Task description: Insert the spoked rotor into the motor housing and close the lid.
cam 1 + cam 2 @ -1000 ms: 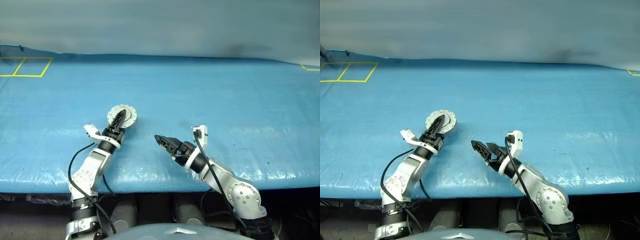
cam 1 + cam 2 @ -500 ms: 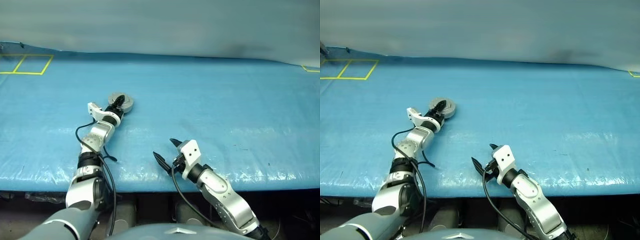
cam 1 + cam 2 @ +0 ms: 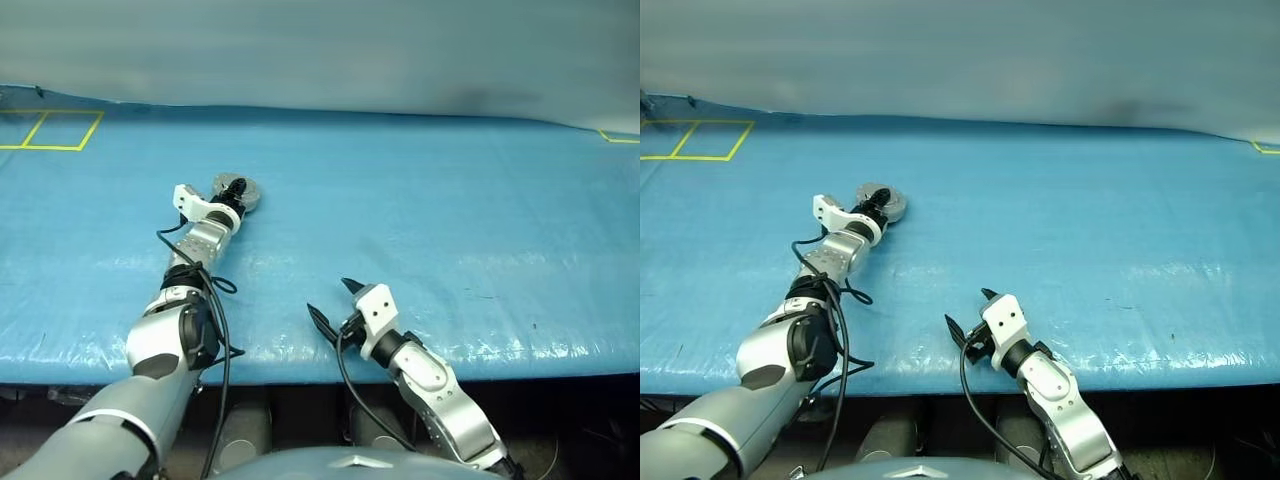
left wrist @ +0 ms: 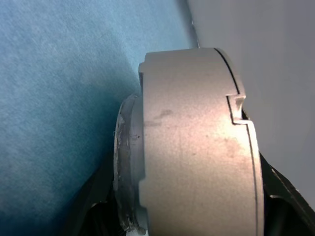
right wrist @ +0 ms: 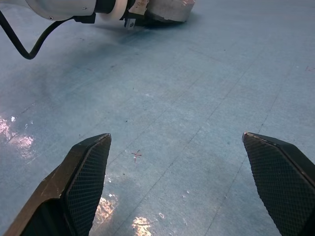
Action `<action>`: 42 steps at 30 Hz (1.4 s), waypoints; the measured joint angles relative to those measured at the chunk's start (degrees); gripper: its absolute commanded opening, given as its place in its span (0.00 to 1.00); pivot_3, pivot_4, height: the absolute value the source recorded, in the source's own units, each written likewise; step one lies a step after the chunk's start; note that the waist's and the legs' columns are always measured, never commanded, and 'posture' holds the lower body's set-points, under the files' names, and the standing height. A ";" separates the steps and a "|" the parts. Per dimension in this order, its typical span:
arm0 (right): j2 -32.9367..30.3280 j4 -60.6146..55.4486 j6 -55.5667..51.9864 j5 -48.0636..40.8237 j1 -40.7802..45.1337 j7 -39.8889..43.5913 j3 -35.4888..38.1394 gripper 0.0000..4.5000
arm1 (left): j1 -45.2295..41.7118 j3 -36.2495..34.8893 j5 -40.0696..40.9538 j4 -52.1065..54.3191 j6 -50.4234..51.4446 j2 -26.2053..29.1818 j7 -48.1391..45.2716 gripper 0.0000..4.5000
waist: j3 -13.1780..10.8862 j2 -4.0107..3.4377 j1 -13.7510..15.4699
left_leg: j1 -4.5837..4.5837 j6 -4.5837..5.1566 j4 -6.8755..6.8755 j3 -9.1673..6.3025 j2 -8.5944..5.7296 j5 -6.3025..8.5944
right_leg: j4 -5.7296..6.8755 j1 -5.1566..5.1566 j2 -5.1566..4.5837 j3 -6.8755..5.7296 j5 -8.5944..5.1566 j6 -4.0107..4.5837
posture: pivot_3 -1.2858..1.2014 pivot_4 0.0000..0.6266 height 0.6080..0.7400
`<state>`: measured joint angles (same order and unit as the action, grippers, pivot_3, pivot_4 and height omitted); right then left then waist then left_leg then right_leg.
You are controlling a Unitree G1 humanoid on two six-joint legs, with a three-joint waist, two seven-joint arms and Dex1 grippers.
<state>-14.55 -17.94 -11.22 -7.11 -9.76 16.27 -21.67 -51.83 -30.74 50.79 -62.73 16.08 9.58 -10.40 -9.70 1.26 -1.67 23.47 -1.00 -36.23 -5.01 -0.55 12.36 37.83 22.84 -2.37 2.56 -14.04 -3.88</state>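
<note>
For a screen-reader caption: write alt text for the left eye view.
The left end effector reaches across the blue table cover to the grey motor housing. The right end effector hovers open near the table's front edge.

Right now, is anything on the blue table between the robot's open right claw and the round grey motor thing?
Nothing lies between them. The right gripper faces bare blue table, and the motor housing sits far off at the left gripper.
</note>
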 measured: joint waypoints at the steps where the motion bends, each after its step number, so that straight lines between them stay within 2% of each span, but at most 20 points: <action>1: 0.23 0.04 -0.25 0.04 0.00 0.00 0.05 1.00 | -0.26 -0.04 -0.62 -0.05 0.01 0.00 0.01 0.83 | 0.01 0.00 -0.02 | -0.05 -0.01 0.00 0.00 0.00 0.00 | 0.01 -0.04 0.00 0.00 0.00 0.00 | 0.52 0.24 1.00; 3: 0.68 0.30 -0.74 0.25 0.01 0.00 0.11 1.00 | -0.68 -0.16 -1.47 -0.03 0.16 0.05 0.14 0.98 | 0.02 -0.01 -0.14 | -0.23 -0.02 0.00 0.01 0.01 -0.01 | 0.02 -0.21 0.00 0.01 -0.03 -0.09 | 0.52 0.24 1.00; 4: 0.79 0.54 -0.85 0.33 0.01 -0.01 0.13 1.00 | -0.73 -0.17 -1.84 0.10 0.34 0.12 0.17 0.99 | 0.02 -0.01 -0.24 | -0.36 -0.02 0.01 0.02 0.02 -0.01 | 0.01 -0.33 0.00 0.01 -0.05 -0.13 | 0.52 0.24 1.00; 8: 1.52 1.72 -2.38 1.53 0.05 -0.40 0.39 1.00 | 0.14 -0.23 -3.57 1.46 3.19 1.72 1.56 0.99 | 0.05 -0.05 -1.09 | -0.86 -0.02 0.07 0.08 0.05 -0.01 | 0.03 -0.70 0.01 0.05 -0.12 -0.24 | 0.52 0.24 1.00; 14: 2.64 1.83 -3.26 1.77 0.17 -0.08 1.04 1.00 | 6.07 -0.19 -4.06 9.82 11.07 4.58 3.15 0.99 | 0.35 -0.17 -2.52 | -1.22 -0.02 0.23 0.20 0.13 -0.01 | 0.11 -0.81 0.03 0.27 -0.11 -0.23 | 0.52 0.24 1.00; 17: 2.82 1.98 -3.86 2.00 0.39 0.24 1.15 1.00 | 11.37 -0.21 -3.70 17.35 17.35 6.68 3.97 0.99 | 0.42 -0.20 -2.99 | -1.87 -0.05 0.46 0.38 0.19 0.03 | 0.11 -1.23 0.02 0.48 -0.16 -0.17 | 0.52 0.24 1.00; 23: 3.30 2.37 -4.44 2.01 0.94 1.57 1.12 1.00 | 21.44 0.30 -2.91 32.65 28.66 9.61 5.03 0.99 | 1.00 -0.42 -2.87 | -1.92 -0.06 0.45 0.42 0.20 0.04 | 0.10 -1.24 0.00 0.52 -0.17 -0.15 | 0.52 0.24 1.00; 27: 3.30 2.57 -4.61 2.00 1.41 2.51 1.20 1.00 | 29.84 5.69 -4.65 44.24 32.62 12.98 1.84 0.99 | 1.11 -0.47 -2.75 | -1.92 -0.08 0.51 0.46 0.20 0.05 | 0.08 -1.21 0.00 0.59 -0.30 0.08 | 0.52 0.24 1.00; 30: 3.17 2.81 -5.28 1.97 1.47 2.92 1.70 1.00 | 37.29 11.22 -8.11 53.15 29.48 14.64 -5.31 0.99 | 1.11 -0.48 -2.07 | -1.87 -0.08 0.62 0.52 0.18 0.06 | 0.00 -1.12 -0.06 0.63 -0.42 0.29 | 0.52 0.24 1.00; 34: 3.19 3.23 -5.32 2.01 1.52 2.69 3.33 1.00 | 46.20 17.20 -14.88 60.75 19.15 14.93 -12.41 0.99 | 1.08 -0.45 -0.82 | -1.70 -0.06 0.72 0.52 0.29 0.08 | -0.04 -0.94 -0.18 0.65 -0.49 0.39 | 0.52 0.24 1.00; 37: 3.98 3.35 -3.58 2.04 1.22 1.42 5.20 1.00 | 51.15 20.68 -21.02 64.64 11.67 14.66 -13.65 0.99 | 1.06 -0.42 -0.16 | -1.47 -0.03 0.71 0.56 0.45 0.09 | -0.08 -0.72 -0.17 0.65 -0.49 0.40 | 0.52 0.24 1.00; 42: 5.98 2.61 1.93 0.42 -1.23 0.32 9.25 1.00 | 59.57 26.38 -30.72 70.01 -3.16 10.32 -13.68 0.99 | 1.03 -0.38 0.74 | -0.63 0.06 0.56 0.60 0.48 0.13 | -0.09 -0.04 -0.16 0.61 -0.29 0.62 | 0.52 0.24 1.00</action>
<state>-8.57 -15.33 -9.28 -6.69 -10.99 16.59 -12.42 7.74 -4.36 20.07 7.28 12.92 19.89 -24.08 -8.67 0.88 -0.93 22.84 -0.95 -35.66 -4.41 -0.06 12.49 37.73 22.80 -2.53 3.17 -14.33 -3.25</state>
